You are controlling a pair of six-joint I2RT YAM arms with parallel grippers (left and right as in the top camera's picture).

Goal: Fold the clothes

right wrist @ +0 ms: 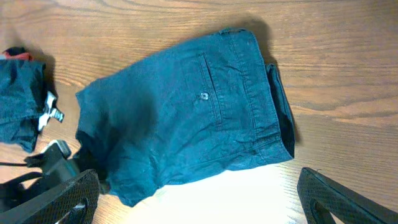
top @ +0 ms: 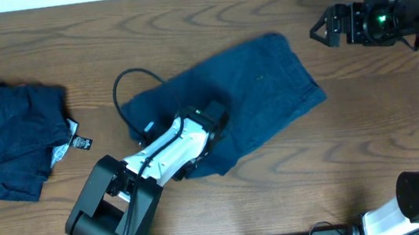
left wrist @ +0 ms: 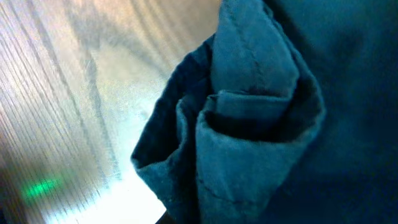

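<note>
- Brown wood-grain tabletop [top: 298, 202] carries a pair of dark navy-blue cotton shorts [top: 261, 88] lying flat at its middle. The waistband and buttoned back pocket are at the end far from the left claw [top: 208, 119].
- The left claw sits on the leg end of the shorts, closed tight. Its fingers do not show in its own wrist view, but a bunched fold of hem fills that view, so I judge that it pinches that edge.
- The right claw [top: 324, 29] hangs spread wide over bare wood, holding nothing, apart from the waistband corner below and in front of it.
- The step in hand looks like letting go of the leg end where it lies.
- To do it well, open the claw enough to free the hem before drawing away; a caught edge would drag the cloth.
- The pinch looks gathered rather than flat, so the hem's outer corner may stay bunched. The right claw pressing the waistband would stop the whole garment sliding.
- A thin black cable loop [top: 123, 84] lies just behind the left claw, near the hem; it is that arm's own cable and moves with it.
- Well off to that claw's outer side rests a heap of dark navy-blue fabric garments [top: 7, 148] with small white and black tags [top: 79, 142], not yet folded.
</note>
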